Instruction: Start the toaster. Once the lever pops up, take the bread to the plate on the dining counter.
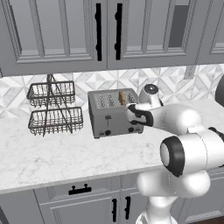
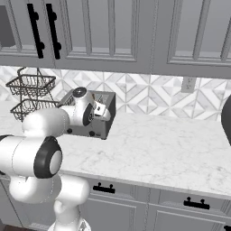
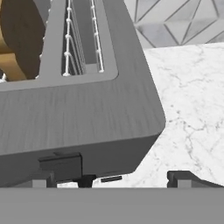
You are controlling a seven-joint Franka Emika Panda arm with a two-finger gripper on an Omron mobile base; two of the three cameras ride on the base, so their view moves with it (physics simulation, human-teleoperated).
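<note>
So the gripper (image 3: 113,178) hangs spread wide right at the toaster's (image 1: 114,113) front, its lever (image 3: 61,166) between the fingertips, nearer the left one.

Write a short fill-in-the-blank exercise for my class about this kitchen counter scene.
1. The bread stands in a slot of the ____.
2. The claw at the toaster's front has its jaws ____.
3. Left of the toaster stands a two-tier black wire ____.
4. The cabinet doors above the counter are ____.

Missing words: toaster; open; basket; shut
</note>
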